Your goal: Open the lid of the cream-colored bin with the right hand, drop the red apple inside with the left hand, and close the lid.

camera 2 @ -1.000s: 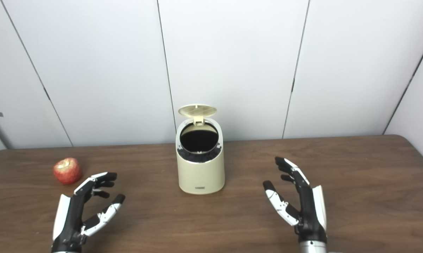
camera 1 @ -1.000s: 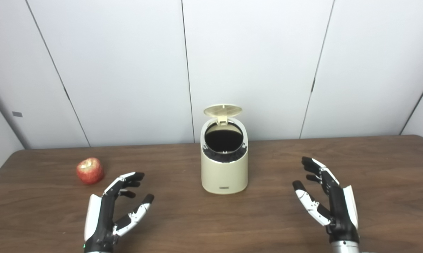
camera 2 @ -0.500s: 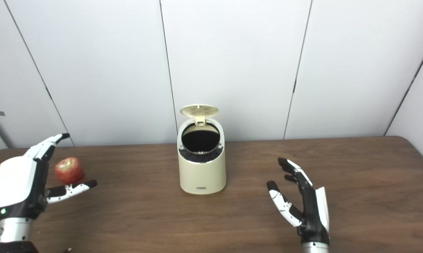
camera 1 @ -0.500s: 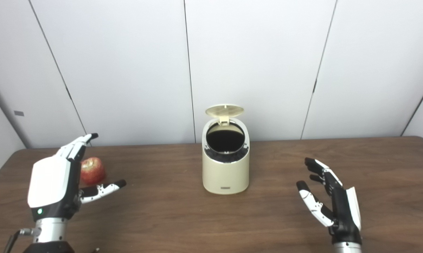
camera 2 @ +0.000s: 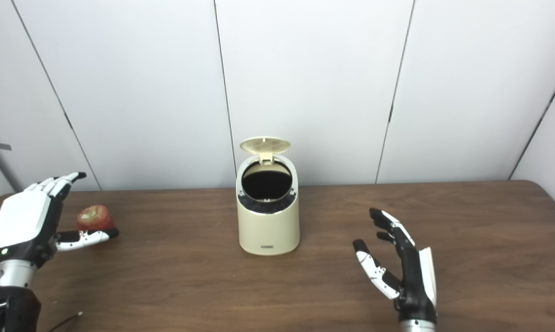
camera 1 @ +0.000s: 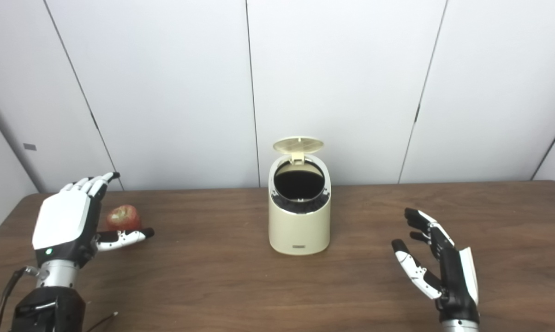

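Two steps remain, judging by how things lie: the cream-colored bin (camera 1: 299, 216) stands at the middle of the brown surface (camera 1: 240, 286) with its lid (camera 1: 298, 145) tipped up behind the dark mouth, so the opening is done and the pick-up is the step in hand. The red apple (camera 1: 123, 218) sits on the surface well to the left of the bin, and the left hand (camera 1: 69, 226) stands just beside it on the side away from the bin, back of the hand toward the camera, fingers (camera 1: 90, 183) held close together and reaching past the fruit, thumb (camera 1: 125, 236) stretched out in front of it. Nothing is held yet; whether any part touches the apple I cannot tell.

To do this well, the hand should probably settle lower so the apple sits deep against the palm, then curl evenly around it, thumb opposing, since a round smooth fruit is likely to roll toward the bin if nudged from one side only. The right hand (camera 1: 436, 265) hovers above the surface, well to the right of the bin, fingers apart and empty, clear of the carrying path.
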